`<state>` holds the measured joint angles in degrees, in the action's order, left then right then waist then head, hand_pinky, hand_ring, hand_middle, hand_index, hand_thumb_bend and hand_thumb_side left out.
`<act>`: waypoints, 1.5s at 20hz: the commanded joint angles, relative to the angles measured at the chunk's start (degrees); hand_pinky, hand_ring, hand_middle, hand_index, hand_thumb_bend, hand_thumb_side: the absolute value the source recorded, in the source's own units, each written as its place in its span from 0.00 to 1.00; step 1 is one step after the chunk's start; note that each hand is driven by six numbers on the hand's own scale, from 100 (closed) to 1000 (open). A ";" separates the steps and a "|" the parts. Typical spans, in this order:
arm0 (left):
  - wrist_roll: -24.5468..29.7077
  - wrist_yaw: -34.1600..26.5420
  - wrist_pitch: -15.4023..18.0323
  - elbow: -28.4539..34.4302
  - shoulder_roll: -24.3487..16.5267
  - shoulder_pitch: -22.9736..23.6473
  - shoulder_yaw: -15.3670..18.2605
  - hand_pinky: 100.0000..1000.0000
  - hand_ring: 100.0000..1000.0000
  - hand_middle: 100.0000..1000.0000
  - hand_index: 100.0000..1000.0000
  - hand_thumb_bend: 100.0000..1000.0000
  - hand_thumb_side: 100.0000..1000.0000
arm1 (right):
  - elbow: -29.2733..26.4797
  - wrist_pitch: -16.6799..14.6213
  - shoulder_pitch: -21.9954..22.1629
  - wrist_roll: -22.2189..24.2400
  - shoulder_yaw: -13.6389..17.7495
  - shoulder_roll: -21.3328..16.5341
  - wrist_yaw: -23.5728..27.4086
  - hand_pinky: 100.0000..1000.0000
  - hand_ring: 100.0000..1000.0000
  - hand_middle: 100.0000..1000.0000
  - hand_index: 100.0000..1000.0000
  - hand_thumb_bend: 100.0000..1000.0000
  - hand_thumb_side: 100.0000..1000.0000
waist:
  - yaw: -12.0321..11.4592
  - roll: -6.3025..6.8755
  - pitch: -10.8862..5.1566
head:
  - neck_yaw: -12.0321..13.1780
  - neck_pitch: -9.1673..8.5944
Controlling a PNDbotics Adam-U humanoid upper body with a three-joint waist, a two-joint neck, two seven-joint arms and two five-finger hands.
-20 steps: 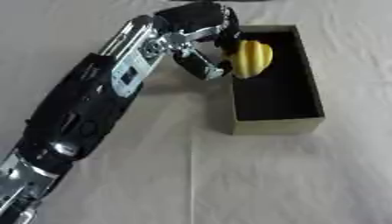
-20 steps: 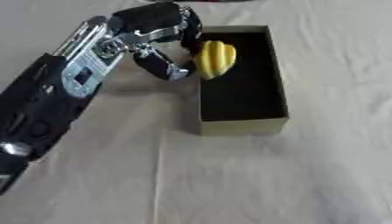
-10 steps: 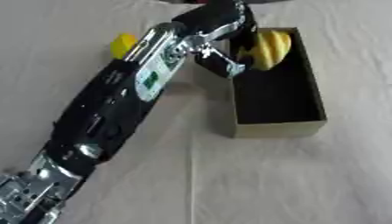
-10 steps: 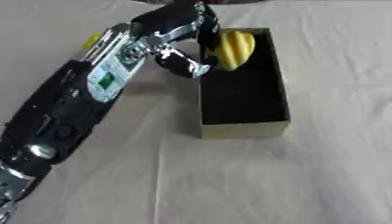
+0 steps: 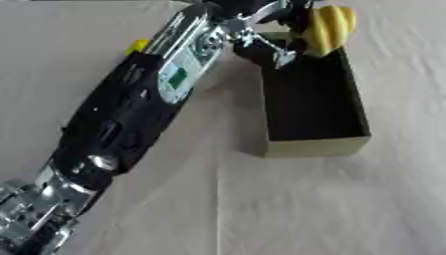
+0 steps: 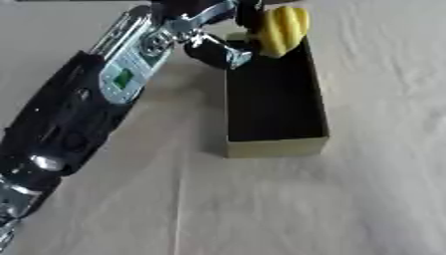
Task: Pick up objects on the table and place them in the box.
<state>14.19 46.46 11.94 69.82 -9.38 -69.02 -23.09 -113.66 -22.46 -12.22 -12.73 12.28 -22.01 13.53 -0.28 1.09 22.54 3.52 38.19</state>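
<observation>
Left eye view shows the left robot hand [image 5: 277,20] at the upper middle of the frame, its fingers curled around a yellow ribbed object [image 5: 327,27] held over the far end of the open box [image 5: 314,147]. That box, olive outside and dark inside, runs from the top toward the right centre on the cloth-covered worktop [image 5: 287,209]. A small yellow piece [image 5: 137,46] peeks out beside the arm at upper left.
</observation>
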 commanded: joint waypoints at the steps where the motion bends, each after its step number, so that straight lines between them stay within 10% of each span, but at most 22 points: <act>1: 0.45 0.80 0.60 -0.62 1.08 -0.55 0.04 0.45 0.43 0.35 0.39 0.00 0.01 | -0.93 0.35 -0.83 0.14 0.15 -0.94 0.83 0.88 0.71 0.38 0.67 0.00 0.59 | 0.43 -0.11 -1.28 | 0.57 -0.27; 12: 0.95 4.01 2.60 -4.72 3.52 2.34 -0.50 0.51 0.48 0.40 0.45 0.00 0.02 | -0.93 0.86 -1.35 0.47 0.20 -0.42 1.57 0.88 0.71 0.37 0.67 0.00 0.59 | 1.10 0.04 -1.11 | 0.75 -0.23; 15: 0.85 4.74 2.85 -4.51 3.38 2.53 -0.66 0.77 0.76 0.71 0.81 0.00 0.00 | -0.93 0.77 -1.25 0.43 0.23 -0.59 1.55 0.88 0.71 0.37 0.67 0.00 0.59 | 0.98 0.03 -1.15 | 0.64 -0.08; 17: 0.55 4.98 2.66 -4.03 3.24 2.49 -0.57 0.84 0.83 0.78 0.87 0.00 0.00 | -0.93 0.59 -1.17 0.35 0.29 -0.73 1.56 0.88 0.71 0.37 0.67 0.00 0.59 | 0.92 -0.07 -1.21 | 0.50 0.00; 25: -1.30 4.73 0.56 -1.16 2.10 2.52 0.62 0.85 0.85 0.80 0.88 0.00 0.07 | -0.93 0.13 -0.59 0.27 0.33 -1.11 1.39 0.87 0.71 0.37 0.67 0.00 0.58 | 0.50 -0.30 -1.51 | 0.22 0.42; 30: -3.69 -5.71 -3.27 10.80 -5.03 2.51 3.64 0.81 0.81 0.76 0.85 0.00 0.06 | -0.93 -0.32 0.21 -0.31 0.88 -1.64 0.70 0.87 0.71 0.37 0.67 0.00 0.58 | -0.46 0.16 -1.65 | -1.13 1.14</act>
<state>11.16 43.52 9.72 76.70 -11.40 -65.53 -20.92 -113.66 -22.48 -11.84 -12.86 12.46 -21.91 14.58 -0.85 1.47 22.50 2.87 38.99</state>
